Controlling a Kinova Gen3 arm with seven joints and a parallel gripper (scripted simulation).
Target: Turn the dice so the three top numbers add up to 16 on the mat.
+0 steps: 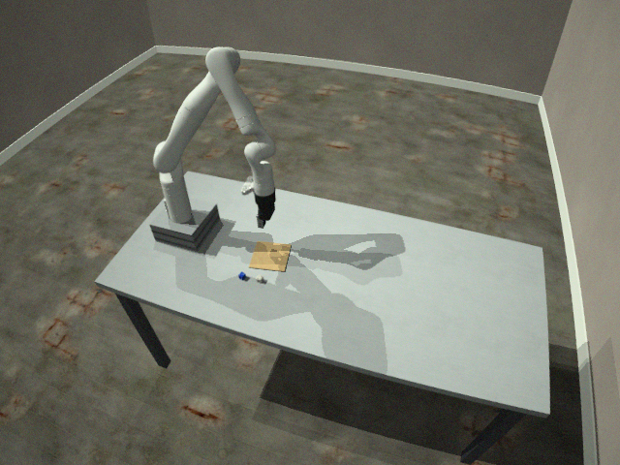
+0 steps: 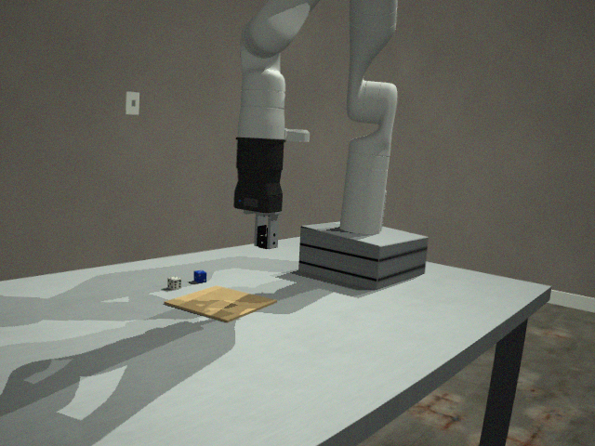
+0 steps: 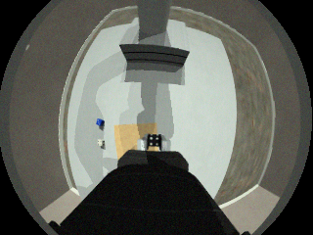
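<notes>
My gripper (image 1: 261, 221) hangs well above the table and points straight down, near the mat's edge on the base side. It is shut on a dark die (image 2: 265, 237) with white pips, which also shows between the fingertips in the wrist view (image 3: 155, 143). The tan mat (image 1: 270, 257) lies flat on the table with nothing on it, and it shows in the exterior view (image 2: 220, 302) and the wrist view (image 3: 133, 139). A blue die (image 1: 241, 275) and a white die (image 1: 260, 279) sit side by side on the table just off the mat's edge. They also show as the blue die (image 2: 200, 276) and the white die (image 2: 174, 282) in the exterior view.
The robot's stepped grey base (image 1: 186, 228) stands at the middle of the table's short end, close to the mat. The arm casts broad shadows across the table top. The table's front edge runs a little beyond the two loose dice.
</notes>
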